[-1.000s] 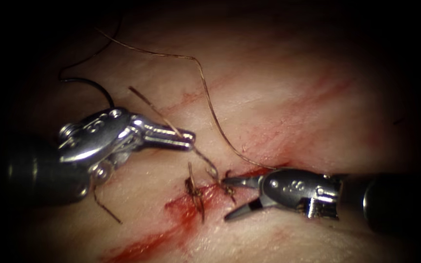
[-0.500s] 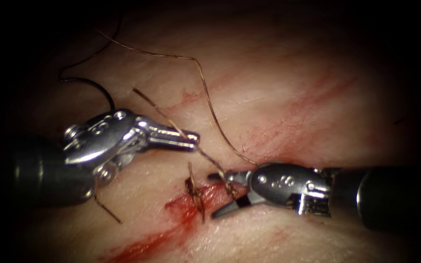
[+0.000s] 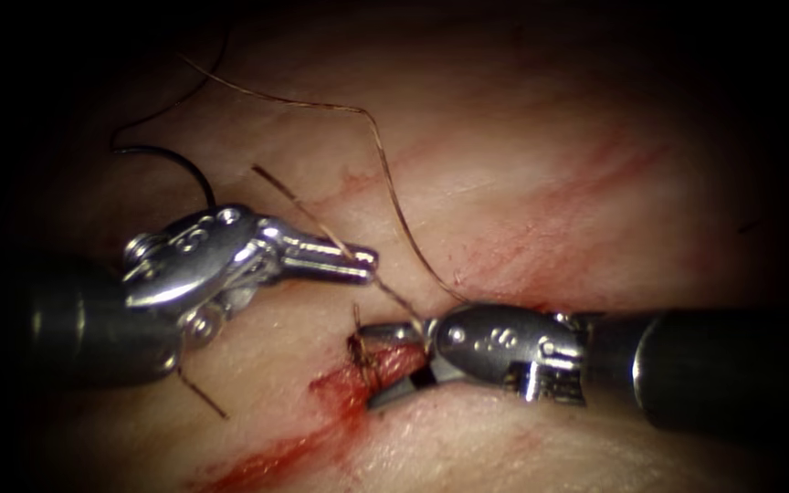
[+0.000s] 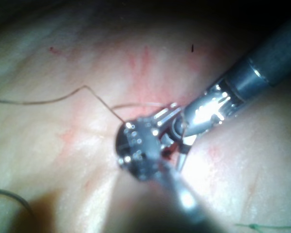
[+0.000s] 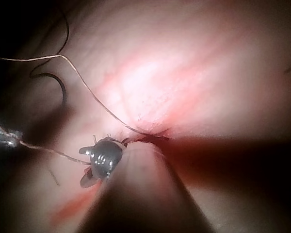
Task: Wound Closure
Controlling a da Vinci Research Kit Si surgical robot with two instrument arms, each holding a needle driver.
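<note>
Left tool (image 3: pixel 362 265) clamps thread (image 3: pixel 394 297) taut, left of cut (image 3: pixel 340 393). Right tool (image 3: pixel 378 365) gapes wide, straddling strand at knot (image 3: pixel 362 351), seemingly for cutting. Curved needle (image 3: pixel 175 164) lies far left on tissue (image 3: pixel 504 183), unheld.

Left tool (image 3: pixel 362 263) shaft runs out into the dark border of the endoscope view; right tool (image 3: pixel 385 365) shaft likewise on the opposite side. Thread (image 3: pixel 385 173) fades into shadow at the upper edge, far end not traceable. Needle (image 3: pixel 184 169): one dark arc shows, the rest passes behind the left tool's wrist. Right wrist view: own shaft covers part of the cut (image 5: pixel 150 138); jaw tips blurred.
</note>
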